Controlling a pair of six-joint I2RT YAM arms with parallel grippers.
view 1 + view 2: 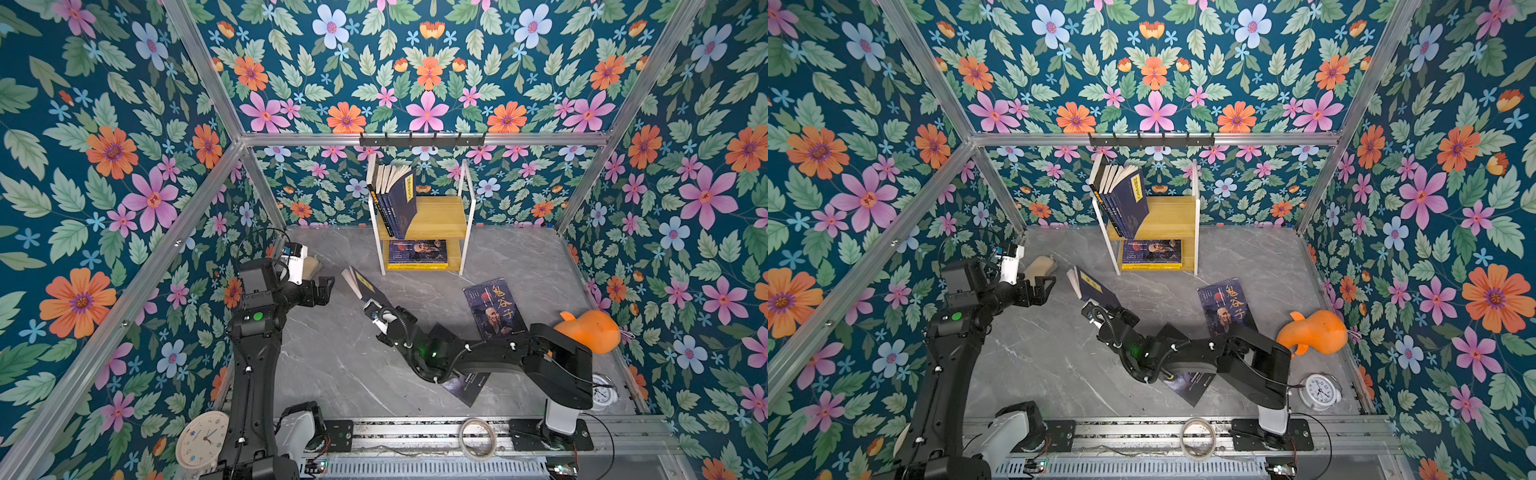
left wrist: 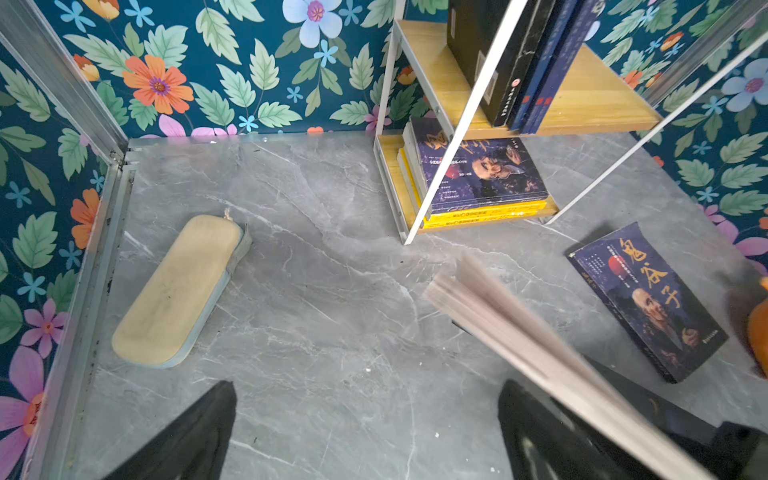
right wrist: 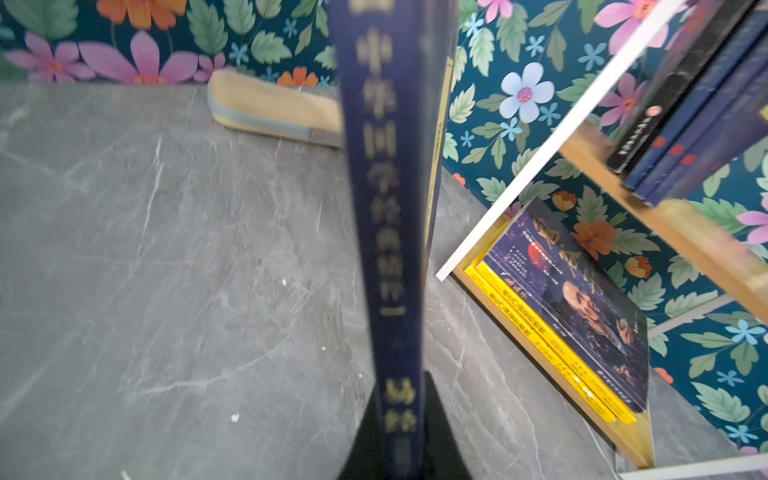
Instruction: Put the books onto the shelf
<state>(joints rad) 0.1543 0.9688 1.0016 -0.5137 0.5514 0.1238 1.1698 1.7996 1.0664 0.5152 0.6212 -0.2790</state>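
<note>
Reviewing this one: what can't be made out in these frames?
Floor book nearest the front: both top views, right arm covers most of it.
Held navy book: right wrist view, spine lettering blurred.
Yellow books on the shelf's lower board: covers hidden under a dark book, every view.

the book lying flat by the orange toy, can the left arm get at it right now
Probably not easily. The left gripper is open and empty, but the flat book lies far right, and the right arm, right gripper shut on a navy book, stretches across between.
</note>
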